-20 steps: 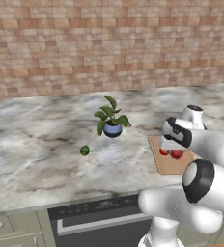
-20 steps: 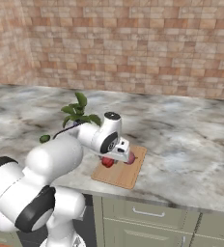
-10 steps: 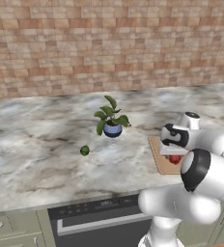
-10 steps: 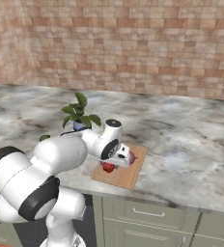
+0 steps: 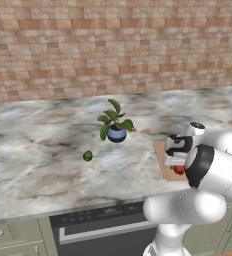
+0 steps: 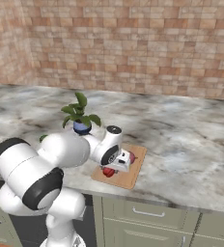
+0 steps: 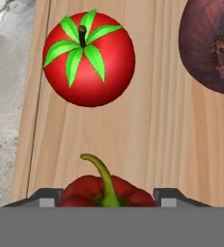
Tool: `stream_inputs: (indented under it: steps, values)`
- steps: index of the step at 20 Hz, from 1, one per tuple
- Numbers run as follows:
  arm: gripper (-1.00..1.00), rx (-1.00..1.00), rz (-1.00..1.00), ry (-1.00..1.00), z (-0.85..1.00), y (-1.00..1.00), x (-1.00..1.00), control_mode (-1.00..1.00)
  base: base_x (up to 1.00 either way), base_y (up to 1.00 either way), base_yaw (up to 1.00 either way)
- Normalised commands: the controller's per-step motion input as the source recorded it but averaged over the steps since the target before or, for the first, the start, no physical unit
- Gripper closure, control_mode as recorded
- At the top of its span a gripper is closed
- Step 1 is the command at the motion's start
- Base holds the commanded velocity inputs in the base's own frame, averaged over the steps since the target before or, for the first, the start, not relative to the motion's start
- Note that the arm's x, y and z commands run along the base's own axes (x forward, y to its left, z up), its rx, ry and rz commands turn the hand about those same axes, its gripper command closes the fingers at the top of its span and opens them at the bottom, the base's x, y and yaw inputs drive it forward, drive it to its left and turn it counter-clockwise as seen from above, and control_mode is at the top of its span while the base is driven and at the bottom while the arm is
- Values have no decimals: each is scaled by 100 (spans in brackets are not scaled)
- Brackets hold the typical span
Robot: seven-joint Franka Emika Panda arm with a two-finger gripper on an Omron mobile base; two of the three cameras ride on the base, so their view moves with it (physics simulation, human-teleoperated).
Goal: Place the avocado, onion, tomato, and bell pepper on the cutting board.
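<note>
While the gripper (image 7: 106,195) is hanging low over the cutting board (image 7: 147,140), the bell pepper (image 7: 106,193) is sitting squarely between its two finger tips in the hand view, with its curved green stem rising midway between them. The jaws are standing partly open at about the pepper's width; whether they are pressing on it or just letting go, I cannot tell, since the tips barely show. Beyond the pepper on the same board, the tomato (image 7: 89,58) is resting apart from it, cap up, and the onion (image 7: 210,46) is lying off to one side at the frame's edge. From the left base view, the avocado (image 5: 88,156) is sitting alone on the marble counter (image 5: 38,150), well apart from the board and past the potted plant (image 5: 115,125). Judging by this, the avocado is the last food off the board, and the coming move is turning on that gap: it is lying far to the arm's left.
</note>
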Motion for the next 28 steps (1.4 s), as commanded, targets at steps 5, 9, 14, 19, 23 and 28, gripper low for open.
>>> stream_inputs:
  steps: [5,9,14,19,23,28]
  values:
    - [100,0,0,0,-36,0,1,-100,0,0,0]
    - [-100,0,0,0,-29,0,0,-100,0,0,0]
    - [-100,0,0,0,-2,0,0,-100,0,0,0]
    - [-100,0,0,0,0,0,0,-100,0,0,0]
    - [-100,0,0,-3,2,0,0,-100,0,0,0]
    - [-100,0,0,-11,22,0,0,-100,0,0,0]
